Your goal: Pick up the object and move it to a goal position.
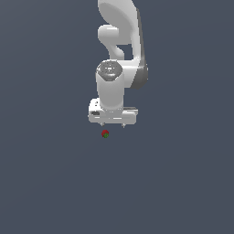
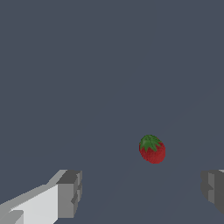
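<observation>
Two grey fingertips point(image 2: 70, 192) frame the wrist view, one at each lower corner, standing wide apart with bare floor between them: the gripper point(image 2: 142, 194) is open and holds nothing. One finger shows a white body behind its grey pad; the other is cut by the picture's edge. One object point(image 2: 152, 149), a small strawberry, red with a green leafy cap, lies on the floor beyond the fingertips, within the span between them though nearer the cut-off finger, and touching neither. One floor point(image 2: 87, 65), flat, dark grey-blue, unmarked, fills the rest of that view. In the exterior view the same object point(image 1: 105, 134) appears as a tiny red-and-green blob just below the gripper point(image 1: 113, 124), slightly toward the exterior view's left of its middle, with a narrow gap of floor showing between them. The two short fingertips point downward from the broad white hand. Above it rises one white arm point(image 1: 119, 43), its wrist joint capped by a grey disc, its upper links curving out of the top of the picture.
</observation>
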Tool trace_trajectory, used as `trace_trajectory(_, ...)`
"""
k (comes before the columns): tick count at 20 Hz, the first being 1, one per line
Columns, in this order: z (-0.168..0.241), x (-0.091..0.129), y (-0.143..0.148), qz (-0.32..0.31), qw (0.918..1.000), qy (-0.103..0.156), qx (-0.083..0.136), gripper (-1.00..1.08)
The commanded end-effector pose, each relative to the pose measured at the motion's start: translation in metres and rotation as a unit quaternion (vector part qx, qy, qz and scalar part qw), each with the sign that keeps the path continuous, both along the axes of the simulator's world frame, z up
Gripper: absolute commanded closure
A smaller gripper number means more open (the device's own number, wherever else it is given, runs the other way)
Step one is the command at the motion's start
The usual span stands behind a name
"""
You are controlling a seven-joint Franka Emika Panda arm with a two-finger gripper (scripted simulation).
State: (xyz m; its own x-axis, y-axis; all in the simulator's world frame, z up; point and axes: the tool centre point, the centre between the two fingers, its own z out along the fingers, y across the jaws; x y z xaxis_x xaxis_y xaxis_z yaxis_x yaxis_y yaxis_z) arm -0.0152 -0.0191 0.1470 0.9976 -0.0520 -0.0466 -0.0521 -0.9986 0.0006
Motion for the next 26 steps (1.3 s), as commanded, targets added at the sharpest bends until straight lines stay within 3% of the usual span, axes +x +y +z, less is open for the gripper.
trace_trajectory(1, 0.000, 0.000, 0.000, 0.000, 1.0000, 0.000, 0.000, -0.92)
trace_trajectory(14, 0.014, 0.004, 0.009, 0.018, 0.9998, -0.005, 0.002, -0.92)
trace_trajectory(26, -0.032, -0.008, -0.018, -0.032, 0.9994, -0.014, 0.002, -0.92)
